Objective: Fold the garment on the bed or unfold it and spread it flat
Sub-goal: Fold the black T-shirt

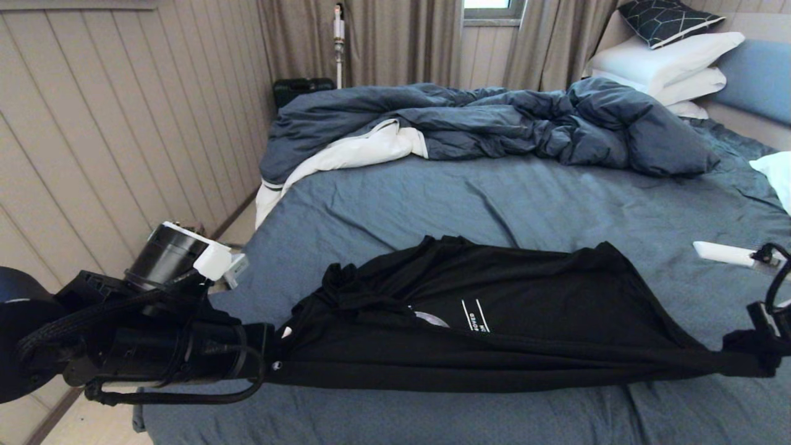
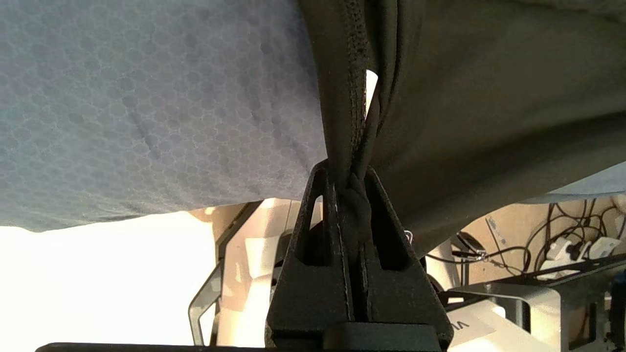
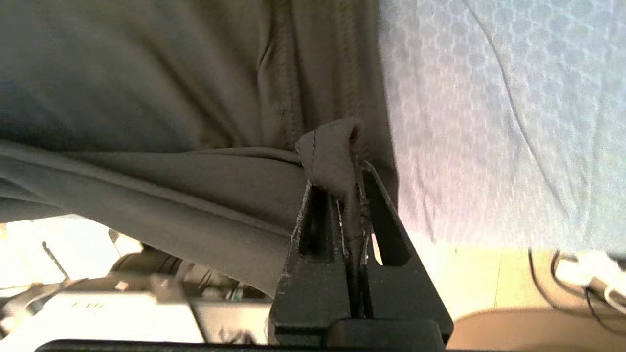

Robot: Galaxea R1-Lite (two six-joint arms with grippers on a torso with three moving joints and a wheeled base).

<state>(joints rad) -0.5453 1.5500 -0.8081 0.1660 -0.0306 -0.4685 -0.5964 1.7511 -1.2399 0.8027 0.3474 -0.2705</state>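
The black garment (image 1: 525,309) hangs stretched across the near part of the bed (image 1: 469,198), held up at both ends, its far edge sagging onto the slate-blue sheet. Two white lines and part of a grey print show near its middle. My left gripper (image 1: 272,361) is shut on the bunched left end; in the left wrist view the gripper (image 2: 349,188) pinches a twisted roll of the garment (image 2: 489,98). At the frame's right edge my right gripper (image 1: 763,355) is shut on the other end. The right wrist view shows the gripper (image 3: 345,188) clamping a hemmed fold of the garment (image 3: 171,98).
A rumpled dark blue duvet (image 1: 494,123) with white lining lies across the far half of the bed. White pillows (image 1: 667,62) are stacked at the far right by the headboard. A small white object (image 1: 723,253) lies on the sheet at the right. A panelled wall runs along the left.
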